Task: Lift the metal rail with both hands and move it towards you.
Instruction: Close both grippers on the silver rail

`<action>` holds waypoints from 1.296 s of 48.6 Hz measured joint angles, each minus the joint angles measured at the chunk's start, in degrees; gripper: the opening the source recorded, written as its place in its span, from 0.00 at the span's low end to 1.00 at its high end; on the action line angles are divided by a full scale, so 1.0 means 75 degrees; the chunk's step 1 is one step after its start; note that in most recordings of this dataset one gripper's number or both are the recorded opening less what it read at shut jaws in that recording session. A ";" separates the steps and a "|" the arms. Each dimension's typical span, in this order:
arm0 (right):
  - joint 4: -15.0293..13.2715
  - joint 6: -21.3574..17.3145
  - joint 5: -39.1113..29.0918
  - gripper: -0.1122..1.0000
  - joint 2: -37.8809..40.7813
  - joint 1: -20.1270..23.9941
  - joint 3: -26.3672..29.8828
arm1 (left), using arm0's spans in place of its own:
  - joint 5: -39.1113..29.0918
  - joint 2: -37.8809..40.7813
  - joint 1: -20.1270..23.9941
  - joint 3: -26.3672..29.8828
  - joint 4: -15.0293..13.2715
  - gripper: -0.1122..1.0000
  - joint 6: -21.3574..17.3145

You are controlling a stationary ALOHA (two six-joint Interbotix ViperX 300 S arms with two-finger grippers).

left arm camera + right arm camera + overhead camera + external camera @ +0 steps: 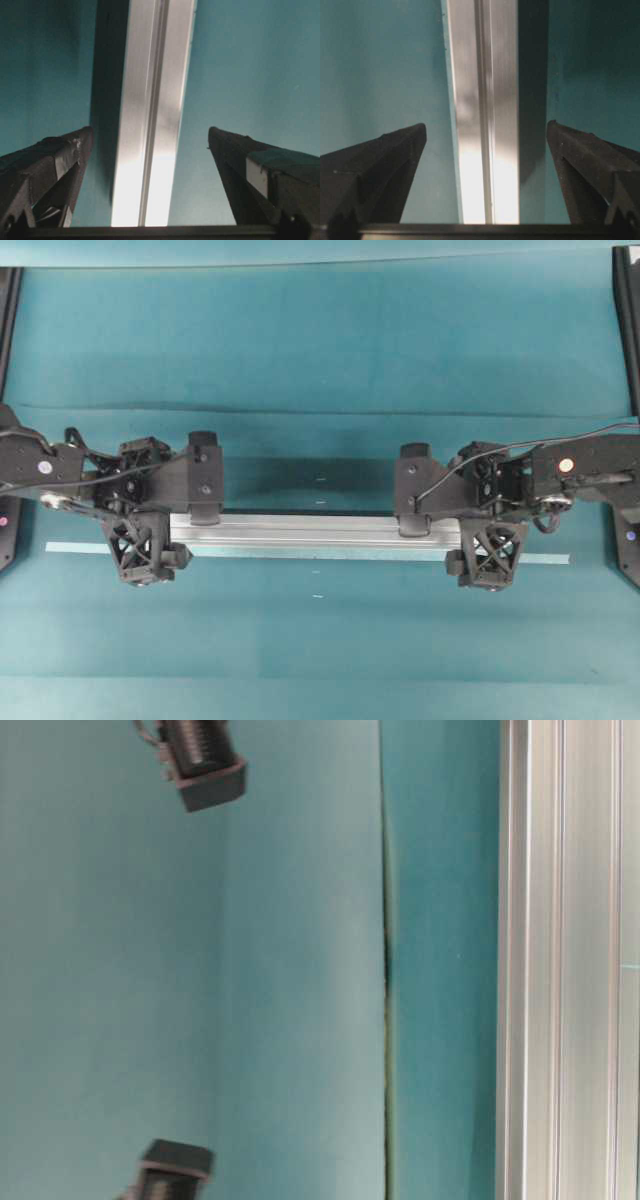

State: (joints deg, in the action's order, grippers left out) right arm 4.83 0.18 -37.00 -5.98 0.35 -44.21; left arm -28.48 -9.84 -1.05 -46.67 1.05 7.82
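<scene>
The metal rail [310,530] lies crosswise on the teal table, silver with lengthwise grooves. My left gripper [140,502] hangs over its left end and my right gripper [487,508] over its right end, hiding both ends. In the left wrist view the rail [150,125] runs between the spread fingers of the left gripper [150,131], with teal showing on either side. The right wrist view has the rail [485,100] likewise centred in the right gripper [486,126]. Both stand open, touching nothing. The table-level view shows the rail [565,960] along its right side.
A thin pale tape strip [545,559] lies just in front of the rail and reaches past both grippers. Black frame posts stand at the far corners [8,300] [628,320]. A fold crosses the teal cover [320,408]. Two black boxy arm parts [205,770] [175,1165] show at table level.
</scene>
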 measured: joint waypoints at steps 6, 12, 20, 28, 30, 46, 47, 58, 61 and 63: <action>0.0000 0.0000 0.0293 1.00 0.0141 0.0000 -0.0094 | 0.0293 0.0188 0.0000 -0.0094 0.0000 1.00 -0.0012; 0.0000 0.0012 0.0504 1.00 0.0316 0.0000 -0.0187 | 0.0551 0.0398 0.0000 -0.0164 0.0000 1.00 0.0000; 0.0000 0.0023 0.0703 1.00 0.0539 0.0000 -0.0258 | 0.0855 0.0680 0.0000 -0.0234 0.0000 1.00 -0.0012; -0.0012 0.0012 0.0961 1.00 0.0645 0.0000 -0.0340 | 0.1020 0.0820 0.0000 -0.0258 0.0000 1.00 0.0000; -0.0012 0.0023 0.1008 1.00 0.0656 0.0000 -0.0375 | 0.1031 0.0832 0.0000 -0.0258 0.0000 1.00 -0.0012; 0.0000 0.0000 0.1207 1.00 0.0680 0.0000 -0.0480 | 0.1078 0.0832 0.0000 -0.0258 0.0000 0.99 0.0035; -0.0012 -0.0012 0.1219 1.00 0.0691 0.0000 -0.0480 | 0.1078 0.0832 0.0000 -0.0258 0.0000 0.99 0.0035; 0.0000 -0.0035 0.1266 0.84 0.0691 0.0000 -0.0480 | 0.1219 0.0844 0.0000 -0.0270 0.0000 0.72 0.0035; 0.0000 -0.0035 0.1254 0.68 0.0691 0.0000 -0.0480 | 0.1324 0.0844 0.0000 -0.0293 -0.0012 0.56 0.0023; 0.0000 -0.0047 0.1242 0.56 0.0691 0.0000 -0.0480 | 0.1395 0.0832 0.0000 -0.0293 0.0000 0.44 0.0023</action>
State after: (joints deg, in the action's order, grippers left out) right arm 4.83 -0.18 -27.69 -0.79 0.35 -47.81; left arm -18.02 -3.60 -1.05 -48.87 1.05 8.00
